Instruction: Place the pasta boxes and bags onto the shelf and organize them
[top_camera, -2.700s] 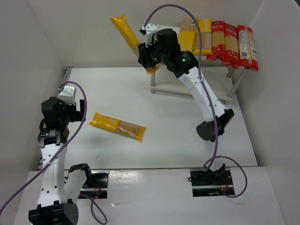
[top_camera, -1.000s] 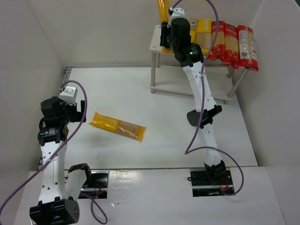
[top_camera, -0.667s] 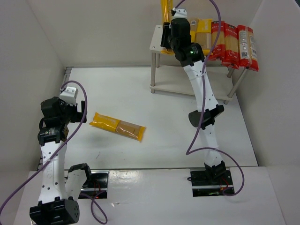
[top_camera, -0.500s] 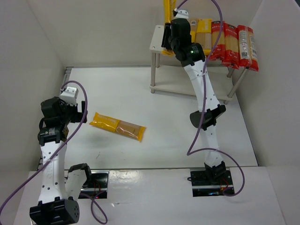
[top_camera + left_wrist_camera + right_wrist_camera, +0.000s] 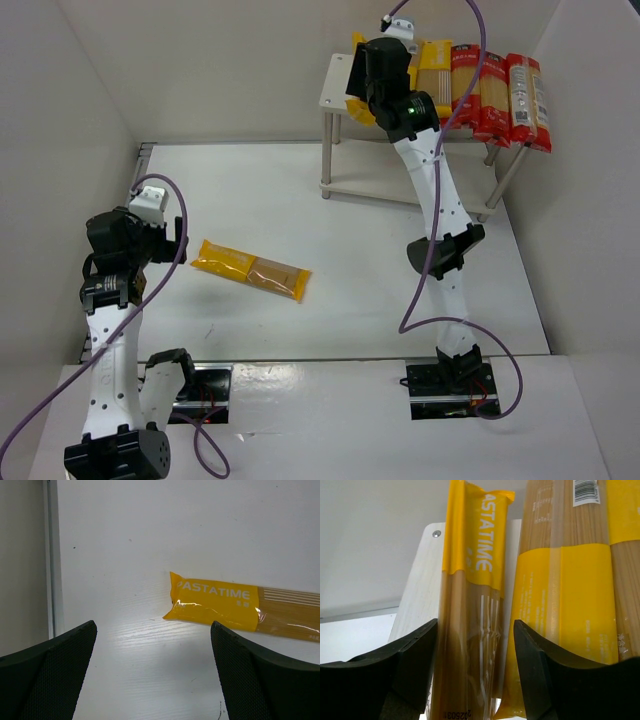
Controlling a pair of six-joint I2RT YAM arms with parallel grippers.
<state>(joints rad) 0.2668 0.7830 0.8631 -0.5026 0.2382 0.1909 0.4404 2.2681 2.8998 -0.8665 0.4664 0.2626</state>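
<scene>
**One yellow packet released on the shelf, another loose on the counter**

The left fingers (image 5: 70,660) stand apart above the counter (image 5: 150,540), holding nothing. A loose yellow packet (image 5: 215,602) lies flat ahead of them, toward the right-hand finger. Farther off, the right fingers (image 5: 405,665) are opening around a second yellow packet (image 5: 470,605), which lies on the shelf (image 5: 420,590) top board. Just right of those fingers lies the row of yellow and red packets (image 5: 480,85).

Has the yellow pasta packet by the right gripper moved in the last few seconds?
Yes. The yellow packet has swung right, from out beyond the left end of the shelf onto its top board, beside another yellow packet.
</scene>
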